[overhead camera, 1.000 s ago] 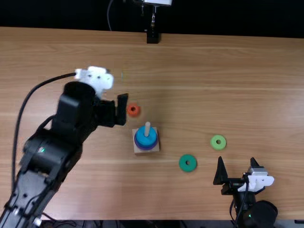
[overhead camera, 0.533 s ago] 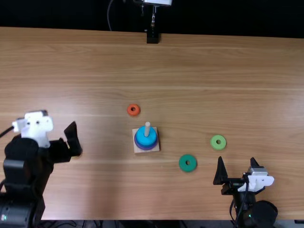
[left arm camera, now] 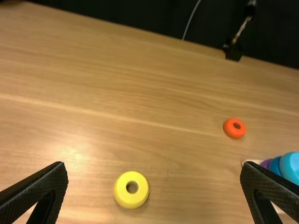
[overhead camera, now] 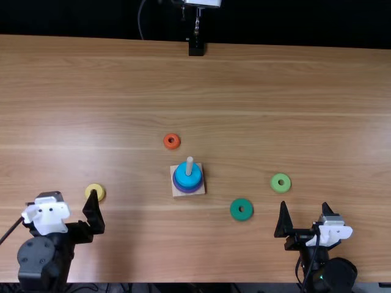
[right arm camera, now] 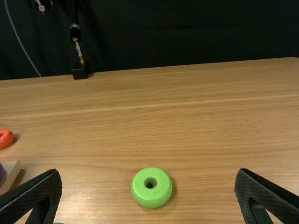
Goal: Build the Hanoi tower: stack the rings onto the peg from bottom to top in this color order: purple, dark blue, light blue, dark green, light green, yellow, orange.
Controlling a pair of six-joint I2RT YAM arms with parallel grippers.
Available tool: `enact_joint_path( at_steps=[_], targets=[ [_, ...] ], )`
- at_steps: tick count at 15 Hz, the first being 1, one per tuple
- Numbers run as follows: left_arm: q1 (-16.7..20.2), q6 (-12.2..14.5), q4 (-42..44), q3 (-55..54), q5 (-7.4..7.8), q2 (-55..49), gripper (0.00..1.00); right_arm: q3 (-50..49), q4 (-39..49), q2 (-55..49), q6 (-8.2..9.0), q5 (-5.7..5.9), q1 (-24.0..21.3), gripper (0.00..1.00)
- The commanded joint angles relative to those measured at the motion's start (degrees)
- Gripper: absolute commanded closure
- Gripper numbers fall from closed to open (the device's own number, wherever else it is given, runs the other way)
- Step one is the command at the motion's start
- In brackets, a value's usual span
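Drew the left gripper (overhead camera: 74, 196) back from near the orange ring (overhead camera: 166, 143), with fingers apart as on the right gripper (overhead camera: 305, 210), uncovering the yellow ring (left arm camera: 120, 192) and leaving room at the peg (overhead camera: 190, 166), presumably for the dark green ring (overhead camera: 235, 212) lying nearby on the table (overhead camera: 256, 122).

From my seat, the table (overhead camera: 275, 91) looks like smooth grained wood with a soft sheen. The base (overhead camera: 176, 193) and peg (overhead camera: 189, 166) look like plain matt wood. I see smooth plastic on the yellow ring (left arm camera: 121, 190), orange ring (left arm camera: 230, 133) and light green ring (right arm camera: 151, 199). My fingers (left arm camera: 37, 187) have a matt, finely ridged face; the backdrop (right arm camera: 187, 35) looks like dull cloth.
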Motion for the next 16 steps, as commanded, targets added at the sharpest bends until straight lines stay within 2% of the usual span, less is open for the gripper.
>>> enact_joint_path(
  at_steps=[1,4,5,6,7,9,10,12,13,14,15,16],
  targets=[
    [0.1,-0.2,2.2,-4.4,0.61,-4.5,0.00,-2.9,-4.6,-0.7,-0.23,0.52,-0.6,0.00],
    [-0.7,-0.1,3.8,-14.4,1.14,-11.8,0.00,-2.9,-4.6,-0.7,-0.23,0.52,-0.7,0.00],
    [-1.1,0.0,5.0,-17.5,2.41,-14.3,0.00,-2.9,-4.6,-0.7,-0.23,0.52,-0.7,0.00],
    [-1.4,0.1,5.3,-19.7,5.36,-16.1,0.00,-2.9,-4.6,-0.7,-0.23,0.52,-0.7,0.00],
    [-1.4,0.1,5.3,-20.7,6.31,-16.8,0.00,-2.9,-4.6,-0.7,-0.23,0.52,-0.6,0.00],
    [-1.2,0.2,5.2,-22.6,5.99,-17.2,0.00,-2.9,-4.6,-0.7,-0.23,0.52,-0.6,0.00],
    [-1.0,0.2,4.9,-22.6,5.04,-18.4,0.00,-2.9,-4.6,-0.7,-0.23,0.52,-0.6,0.00],
    [-0.8,0.4,2.2,-22.6,1.88,-19.6,0.00,-2.9,-4.6,-0.7,-0.23,0.52,-0.6,0.00],
    [-0.7,1.6,-0.4,-22.6,1.67,-19.6,0.00,-2.9,-4.6,-0.7,-0.23,0.52,-0.6,0.00],
    [-0.7,5.9,-0.8,-22.6,1.77,-19.6,0.00,-2.9,-4.6,-0.7,-0.23,0.52,-0.6,0.00],
    [-0.7,12.3,-0.7,-22.6,2.20,-19.6,0.00,-2.9,-4.6,-0.7,-0.23,0.52,-0.6,0.00],
    [-0.7,16.8,-0.7,-22.6,2.20,-19.6,0.00,-2.9,-4.6,-0.7,-0.23,0.52,-0.6,0.00]
  ],
)
